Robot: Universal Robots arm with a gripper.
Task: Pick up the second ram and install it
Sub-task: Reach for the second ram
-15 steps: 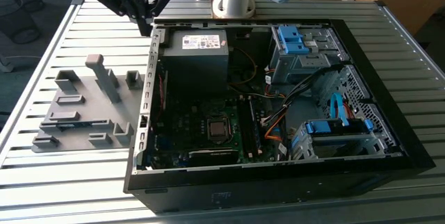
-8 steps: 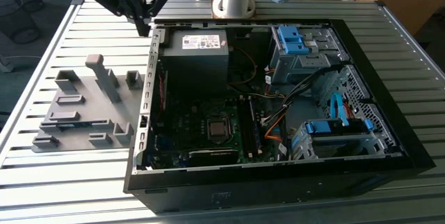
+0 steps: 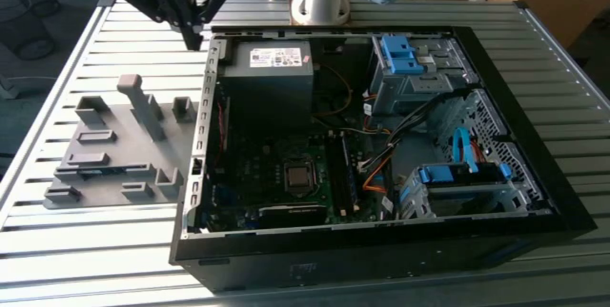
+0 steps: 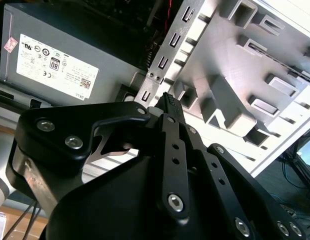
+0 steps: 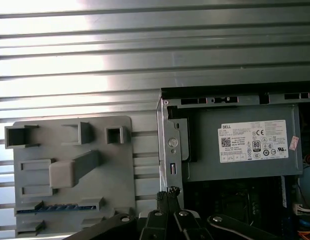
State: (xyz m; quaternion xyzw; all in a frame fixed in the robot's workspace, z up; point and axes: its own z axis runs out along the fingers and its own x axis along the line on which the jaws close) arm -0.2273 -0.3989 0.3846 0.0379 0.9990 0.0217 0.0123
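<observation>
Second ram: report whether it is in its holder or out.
In: the second ram sits in a slot of the grey holder, gripper apart from it.

The black gripper (image 4: 170, 101) is taking up the foreground, its linked arms running up to fingers that are pressing together at the tip with nothing between them. The tip is hanging just beside the slotted metal edge of the computer case (image 4: 165, 55). Inside that edge, a grey power box (image 4: 95, 45) is lying with its white label (image 4: 50, 65) facing the camera, and a red cable (image 4: 167, 7) is passing behind it. On the other side of the edge, a pale grey tray (image 4: 220, 55) is carrying raised blocks, one tall post (image 4: 230, 107) among them. A thin dark memory stick (image 4: 281, 59) is sitting on edge in the tray's long slot, well apart from the fingers.
</observation>
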